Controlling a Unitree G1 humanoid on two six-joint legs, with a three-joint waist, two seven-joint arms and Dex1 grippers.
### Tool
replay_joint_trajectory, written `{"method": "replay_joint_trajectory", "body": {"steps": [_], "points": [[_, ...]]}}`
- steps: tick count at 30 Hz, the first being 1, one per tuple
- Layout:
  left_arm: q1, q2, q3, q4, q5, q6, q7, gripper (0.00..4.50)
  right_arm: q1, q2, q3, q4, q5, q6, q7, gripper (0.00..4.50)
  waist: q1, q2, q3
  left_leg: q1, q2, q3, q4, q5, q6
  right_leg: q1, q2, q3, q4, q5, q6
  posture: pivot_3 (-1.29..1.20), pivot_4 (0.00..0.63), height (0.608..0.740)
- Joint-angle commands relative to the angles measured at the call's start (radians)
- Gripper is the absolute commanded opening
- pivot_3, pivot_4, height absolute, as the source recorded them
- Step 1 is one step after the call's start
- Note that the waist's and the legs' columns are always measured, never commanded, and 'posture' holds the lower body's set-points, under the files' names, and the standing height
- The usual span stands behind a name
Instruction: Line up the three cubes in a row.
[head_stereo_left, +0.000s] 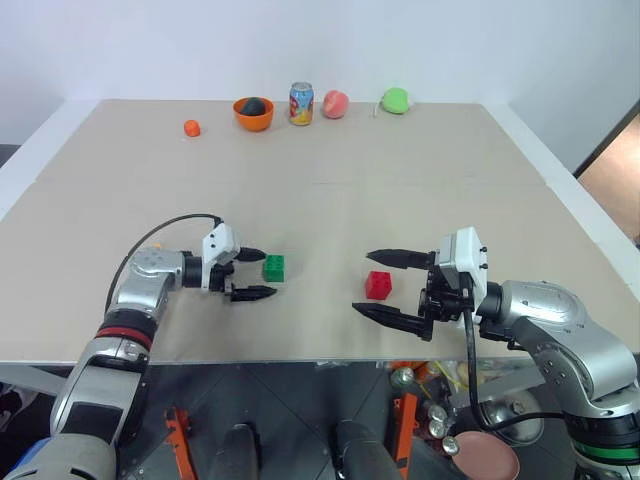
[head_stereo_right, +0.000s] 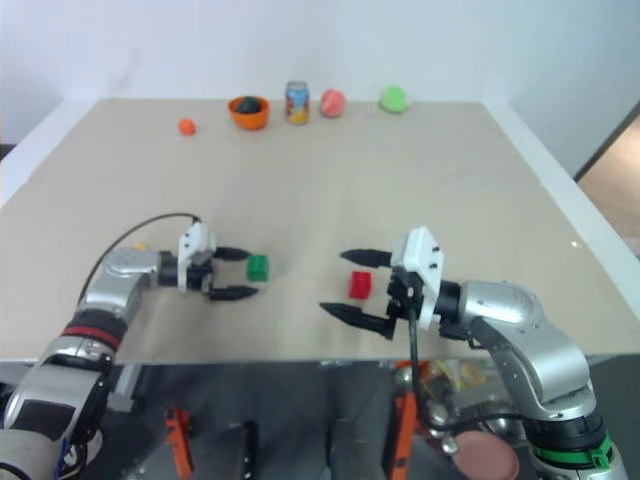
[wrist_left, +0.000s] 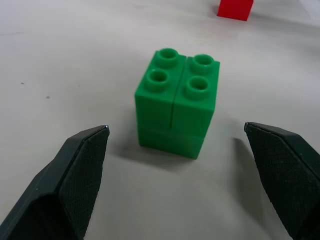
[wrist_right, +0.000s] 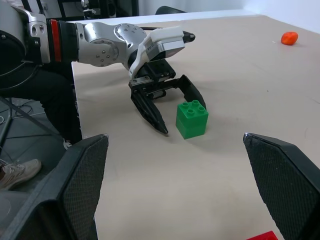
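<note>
A green cube with a studded top stands on the table's near left part. My left gripper is open, level with it, and its two black fingertips just reach the cube's near side without touching it. In the left wrist view the green cube sits centred between the pads. A red cube stands to the right. My right gripper is open, its fingers spread wide on either side of the red cube and apart from it. In the right wrist view, a red cube corner shows.
Along the table's far edge stand a small orange ball, an orange bowl with a dark thing in it, a drink can, a peach-coloured fruit and a green fruit. The table's front edge runs just behind my wrists.
</note>
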Motion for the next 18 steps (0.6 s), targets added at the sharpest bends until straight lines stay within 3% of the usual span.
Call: {"method": "replay_joint_trajectory", "body": {"steps": [1, 8, 18], "points": [[-0.031, -0.010, 0.009, 0.003, -0.002, -0.016, -0.027, 3.77, -0.010, -0.009, -0.036, -0.037, 0.020, -0.007, -0.010, 4.50, 0.000, 0.000, 0.000, 0.000, 0.000, 0.000, 0.000, 0.000, 0.000, 0.000, 0.000, 0.000, 0.000, 0.000, 0.000, 0.00, 0.150, 0.740], [-0.036, -0.024, 0.006, 0.015, 0.015, -0.037, -0.038, 1.31, -0.016, -0.012, -0.031, -0.028, 0.019, -0.013, -0.015, 4.50, 0.000, 0.000, 0.000, 0.000, 0.000, 0.000, 0.000, 0.000, 0.000, 0.000, 0.000, 0.000, 0.000, 0.000, 0.000, 0.00, 0.150, 0.740], [-0.057, -0.086, -0.031, -0.062, 0.025, -0.033, -0.055, 1.26, -0.026, -0.016, -0.041, -0.023, 0.023, -0.014, -0.015, 4.50, 0.000, 0.000, 0.000, -0.001, 0.000, -0.001, 0.001, 0.000, 0.000, 0.000, 0.000, 0.000, 0.000, 0.000, 0.001, 0.00, 0.150, 0.740]]}}
